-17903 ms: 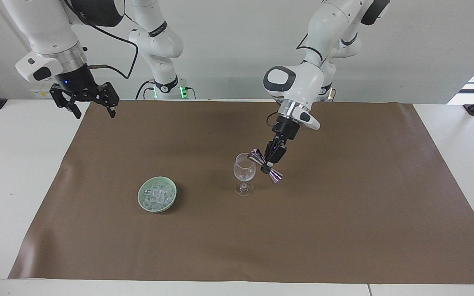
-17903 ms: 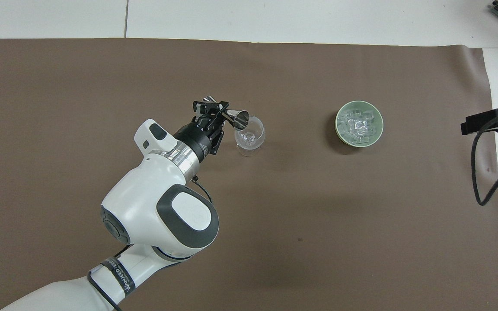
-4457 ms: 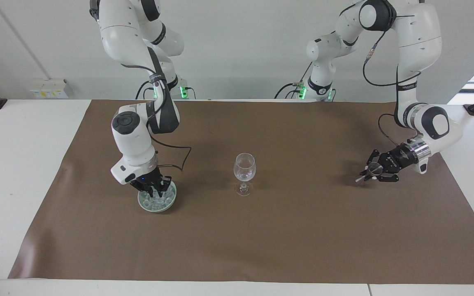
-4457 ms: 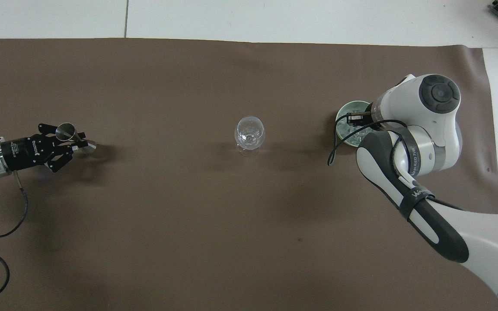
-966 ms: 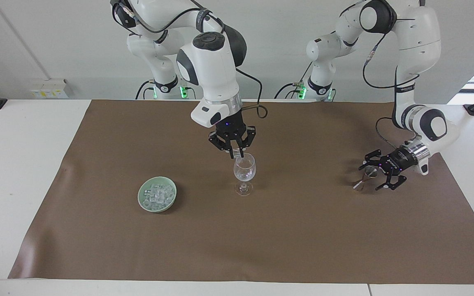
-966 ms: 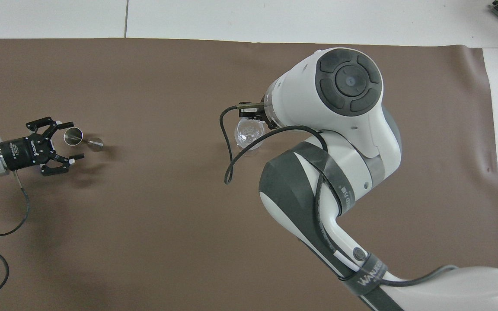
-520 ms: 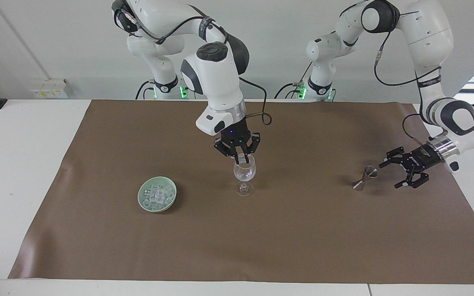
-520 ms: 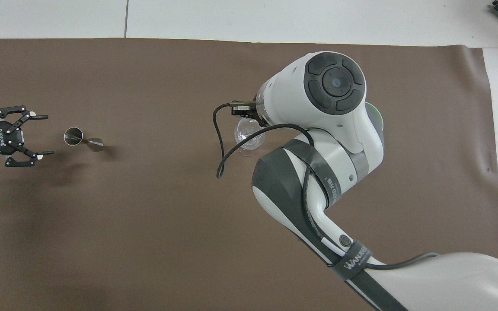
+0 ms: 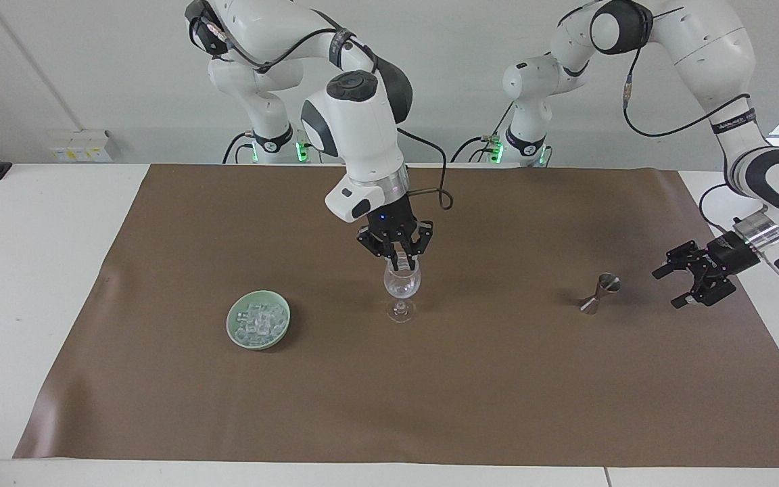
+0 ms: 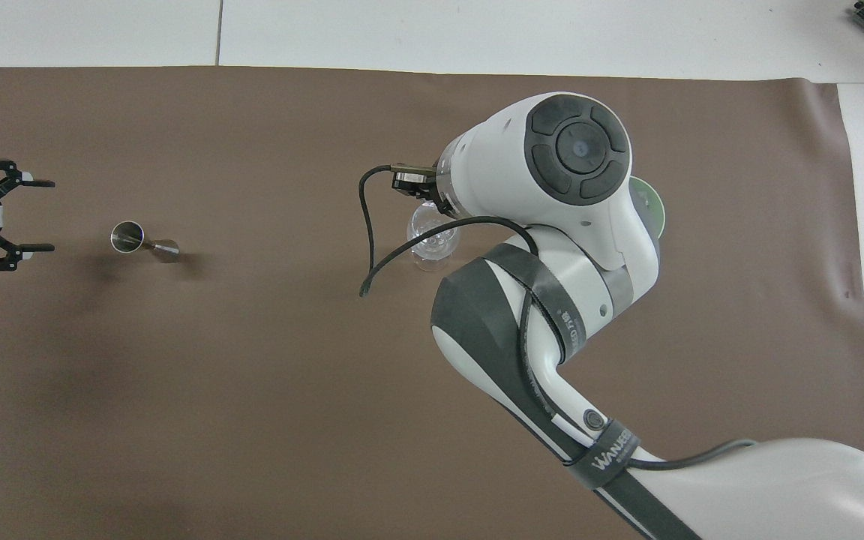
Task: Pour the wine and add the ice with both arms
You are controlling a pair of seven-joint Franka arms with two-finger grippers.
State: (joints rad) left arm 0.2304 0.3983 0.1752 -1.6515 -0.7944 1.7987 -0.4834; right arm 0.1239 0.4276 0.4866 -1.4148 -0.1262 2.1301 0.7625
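Ice cube (image 9: pixel 396 259) sits pinched in the right gripper (image 9: pixel 397 261), directly over the wine glass (image 9: pixel 402 287) mouth; left gripper (image 9: pixel 696 278), fingers spread and empty, waits beside the jigger (image 9: pixel 600 293).

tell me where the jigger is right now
The jigger stands on the brown mat toward the left arm's end of the table, between the wine glass and the open left gripper, untouched.

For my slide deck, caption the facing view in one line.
Right pincer, shut, sits over the wine glass; open left pincer is beside the jigger.
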